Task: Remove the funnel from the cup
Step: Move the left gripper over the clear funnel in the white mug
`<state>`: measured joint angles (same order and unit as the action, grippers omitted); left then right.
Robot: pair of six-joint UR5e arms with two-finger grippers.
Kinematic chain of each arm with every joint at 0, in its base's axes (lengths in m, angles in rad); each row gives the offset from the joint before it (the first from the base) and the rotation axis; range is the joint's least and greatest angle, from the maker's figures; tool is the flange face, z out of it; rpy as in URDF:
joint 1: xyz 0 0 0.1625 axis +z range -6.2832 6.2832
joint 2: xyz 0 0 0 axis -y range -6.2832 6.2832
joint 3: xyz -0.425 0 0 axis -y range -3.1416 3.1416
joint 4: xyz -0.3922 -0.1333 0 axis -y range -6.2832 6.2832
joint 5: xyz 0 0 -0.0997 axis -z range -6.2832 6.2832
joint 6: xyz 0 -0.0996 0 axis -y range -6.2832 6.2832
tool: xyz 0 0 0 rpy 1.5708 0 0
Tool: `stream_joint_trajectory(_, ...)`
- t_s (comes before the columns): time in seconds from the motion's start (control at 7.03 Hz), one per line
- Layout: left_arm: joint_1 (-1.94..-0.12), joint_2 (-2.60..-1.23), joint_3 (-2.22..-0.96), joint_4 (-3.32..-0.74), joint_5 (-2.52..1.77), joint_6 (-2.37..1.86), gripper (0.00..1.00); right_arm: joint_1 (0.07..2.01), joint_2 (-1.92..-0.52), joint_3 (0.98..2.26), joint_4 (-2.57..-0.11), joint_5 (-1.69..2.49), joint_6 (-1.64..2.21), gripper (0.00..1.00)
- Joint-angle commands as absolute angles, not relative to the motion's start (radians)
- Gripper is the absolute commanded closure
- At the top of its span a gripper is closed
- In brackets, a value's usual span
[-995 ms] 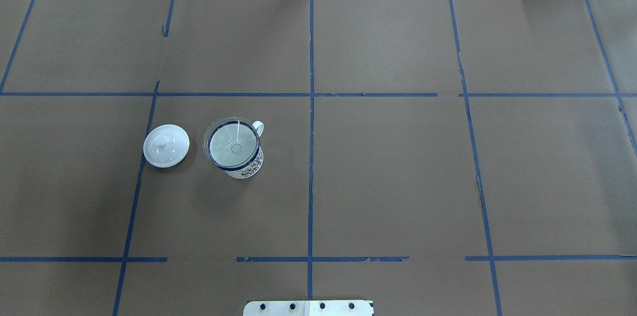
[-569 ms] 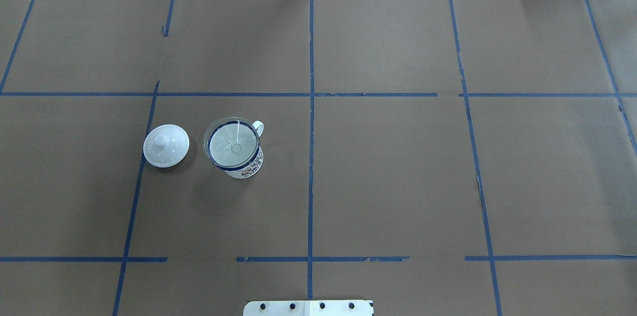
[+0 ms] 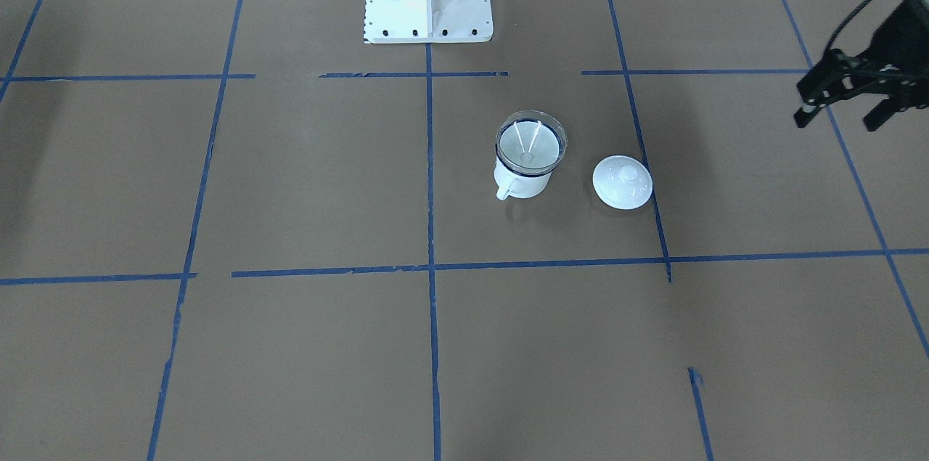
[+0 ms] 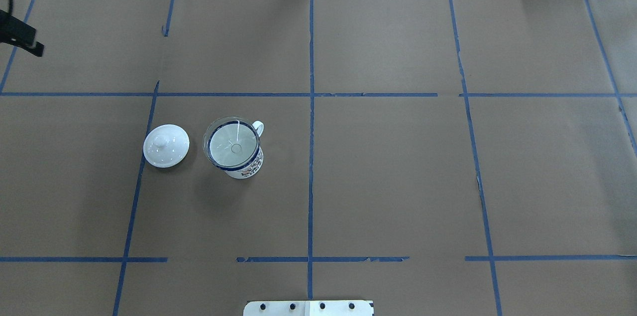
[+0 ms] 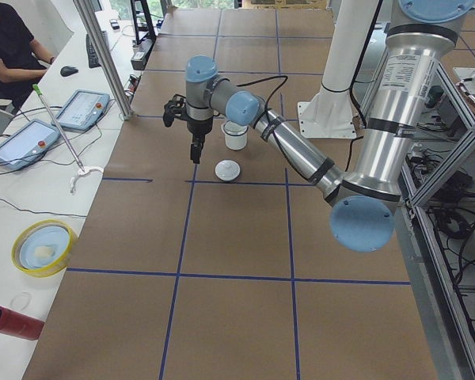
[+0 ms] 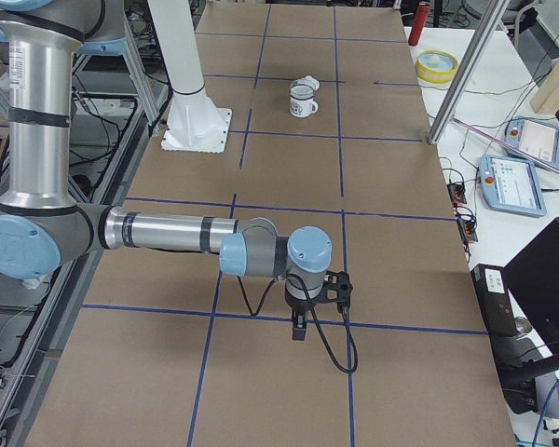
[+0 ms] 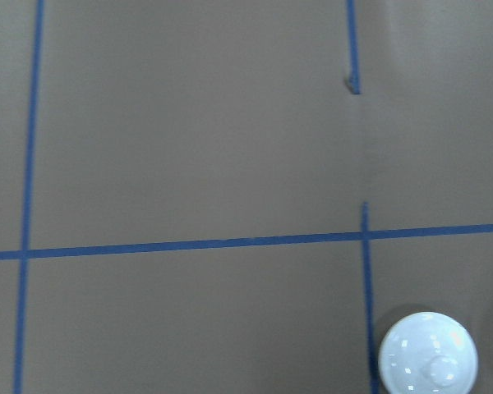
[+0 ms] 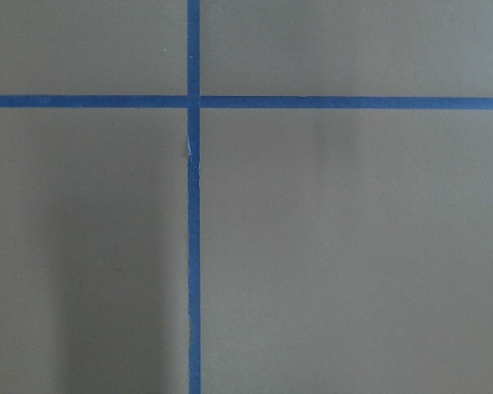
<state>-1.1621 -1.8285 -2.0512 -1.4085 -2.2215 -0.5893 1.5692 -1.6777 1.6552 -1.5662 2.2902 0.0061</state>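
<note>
Where the front-facing camera looks down, a brown paper-covered tabletop (image 3: 290, 178) crossed by blue tape lines (image 3: 430, 156) carries a small white enamel cup (image 3: 520, 183) with a dark blue rim. A clear, wide-coned plastic funnel (image 3: 530, 144) sits in its mouth, cone up, spout down, long axis upright. A white domed lid (image 3: 622, 183) with a knob lies just beside the cup, not touching. The left claw (image 3: 836, 121) hovers near that view's right edge with its fingers spread, holding nothing.

From overhead, the cup's handle points away from the robot and toward its right, and the frame edge cuts off the left claw (image 4: 24, 40).

At the left end, a seated person (image 5: 8, 39) is partly cropped.

At the right end, the right claw (image 6: 300, 326) hangs well apart from the cup; it is spread.

On the left wrist, the frame bottom clips the lid.
</note>
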Motion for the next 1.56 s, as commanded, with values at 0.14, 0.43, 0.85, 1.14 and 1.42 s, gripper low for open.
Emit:
stream_joint_trajectory(0.14,-0.936,-1.972,-2.034,-1.391,-2.077,-0.747,0.0,1.569,-1.678,1.657,-1.566,2.29,0.006,0.0)
stream_joint_trajectory(0.43,-0.916,-2.016,-1.988,-1.387,-2.079,-0.749,0.0,1.569,-1.678,1.657,-1.566,2.29,0.006,0.0)
stream_joint_trajectory(0.85,-0.771,-2.046,-1.959,-1.387,-2.048,-0.921,0.0,1.569,-1.678,1.655,-1.566,2.29,0.006,0.0)
stream_joint_trajectory(1.14,-0.715,-2.074,-1.925,-1.387,-2.033,-0.959,0.0,1.569,-1.678,1.655,-1.566,2.29,0.006,0.0)
stream_joint_trajectory(1.42,-0.681,-2.097,-1.872,-1.391,-2.02,-0.966,0.0,1.569,-1.678,1.657,-1.566,2.29,0.006,0.0)
